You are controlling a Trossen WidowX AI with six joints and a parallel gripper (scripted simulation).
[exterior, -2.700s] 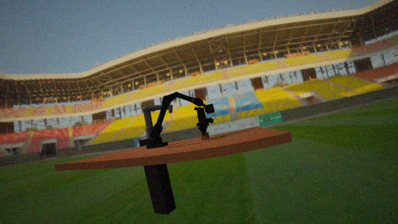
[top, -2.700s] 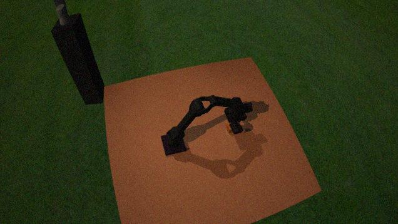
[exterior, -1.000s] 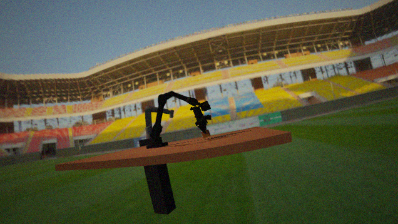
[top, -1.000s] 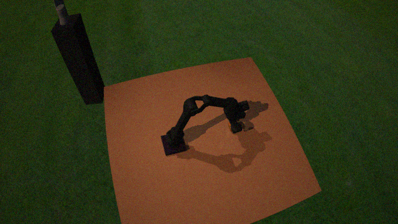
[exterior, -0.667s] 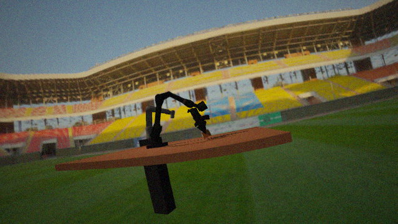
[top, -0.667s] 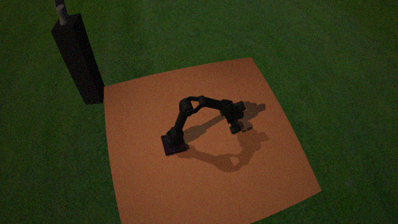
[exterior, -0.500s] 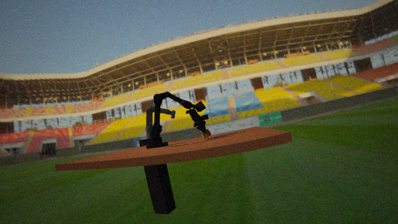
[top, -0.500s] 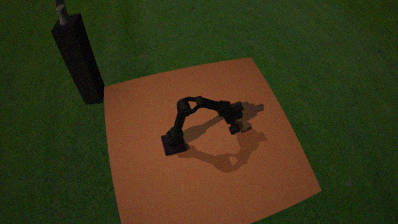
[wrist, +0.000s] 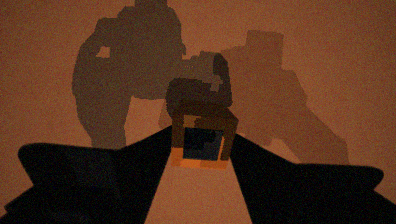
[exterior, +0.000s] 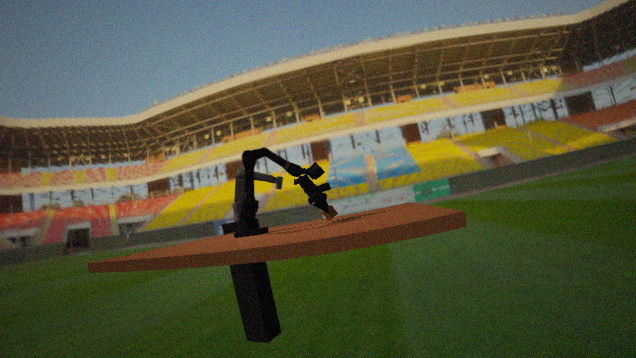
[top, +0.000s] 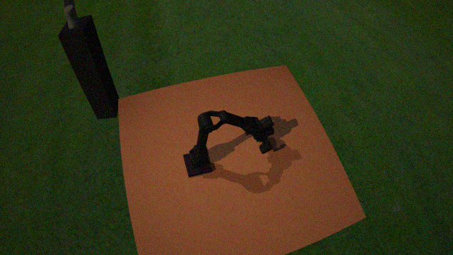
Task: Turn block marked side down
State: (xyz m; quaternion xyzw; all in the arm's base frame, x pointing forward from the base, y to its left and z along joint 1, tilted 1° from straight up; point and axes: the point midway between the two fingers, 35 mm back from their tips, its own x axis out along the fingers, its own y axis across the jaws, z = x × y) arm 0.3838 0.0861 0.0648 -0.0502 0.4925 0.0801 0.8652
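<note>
The orange block point(wrist: 202, 163) point(exterior: 331, 213) sits between the fingertips of my gripper point(wrist: 201, 132) point(exterior: 326, 209) point(top: 266, 146), which is shut on it. In the wrist view the block's dark blue square mark point(wrist: 202, 145) faces the camera, with an orange rim around it. In the exterior view the block is tilted and sits low, close over the table point(exterior: 400, 225) point(top: 214, 214); whether a lower edge touches the table I cannot tell. In the top view the block is too dark to make out clearly.
The arm's base point(top: 198, 165) point(exterior: 250, 230) stands on the table. Shadows of the arm fall across the table top around the gripper. A dark pillar point(top: 83, 68) stands off the table in the top view, beside the table's corner.
</note>
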